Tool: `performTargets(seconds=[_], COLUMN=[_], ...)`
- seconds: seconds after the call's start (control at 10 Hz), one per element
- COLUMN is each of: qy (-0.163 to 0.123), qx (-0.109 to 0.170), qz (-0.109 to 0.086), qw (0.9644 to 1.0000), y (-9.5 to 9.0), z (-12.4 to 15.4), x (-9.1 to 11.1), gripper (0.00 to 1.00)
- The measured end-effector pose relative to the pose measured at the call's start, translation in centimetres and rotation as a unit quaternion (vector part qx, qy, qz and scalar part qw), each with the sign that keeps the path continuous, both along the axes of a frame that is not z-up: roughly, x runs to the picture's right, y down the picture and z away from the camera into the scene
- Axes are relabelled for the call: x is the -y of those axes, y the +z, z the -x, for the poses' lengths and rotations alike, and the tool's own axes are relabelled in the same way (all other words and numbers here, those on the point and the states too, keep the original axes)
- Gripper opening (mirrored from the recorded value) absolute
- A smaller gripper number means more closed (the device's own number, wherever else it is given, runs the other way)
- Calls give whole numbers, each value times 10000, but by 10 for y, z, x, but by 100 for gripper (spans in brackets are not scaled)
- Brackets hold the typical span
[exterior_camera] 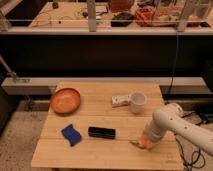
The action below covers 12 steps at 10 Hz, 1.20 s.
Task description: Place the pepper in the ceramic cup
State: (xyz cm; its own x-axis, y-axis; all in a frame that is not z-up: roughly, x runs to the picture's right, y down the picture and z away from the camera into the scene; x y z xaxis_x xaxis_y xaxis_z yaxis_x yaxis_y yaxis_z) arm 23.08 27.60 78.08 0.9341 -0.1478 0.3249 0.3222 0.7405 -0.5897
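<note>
Down at the table's 4 o'clock corner, the white arm reaches in from the right and the 2-finger gripper sits low on the small tapered orange pepper, jaws closed on it, green stem end poking out toward 9 o'clock. The pepper lies on the pale wooden slatted table, close to the front edge. Up at 12 o'clock from the gripper, well apart from it, the plain white glossy ceramic cup stands upright, with a flat white rectangular block just beside it at its 9 o'clock. A round orange bowl holds the table's 10 o'clock, a blue sponge the 8 o'clock, and 1 black rectangular bar lies between sponge and pepper.
</note>
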Motion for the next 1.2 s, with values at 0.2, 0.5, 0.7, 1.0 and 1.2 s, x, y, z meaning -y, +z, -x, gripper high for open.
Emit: performTargets(seconds=[0.2, 0.5, 0.7, 1.0, 1.2], qy=[26, 98, 143, 247, 318], qx=[5, -9, -31, -44, -35], qz=[-51, -94, -107, -195, -249], qw=[10000, 9999, 9998, 9995, 9992], y=[-2, -8, -13, -13, -13], z=[0, -4, -8, -13, -14], x=[8, 19, 25, 34, 39], gripper=[1, 1, 1, 1, 1])
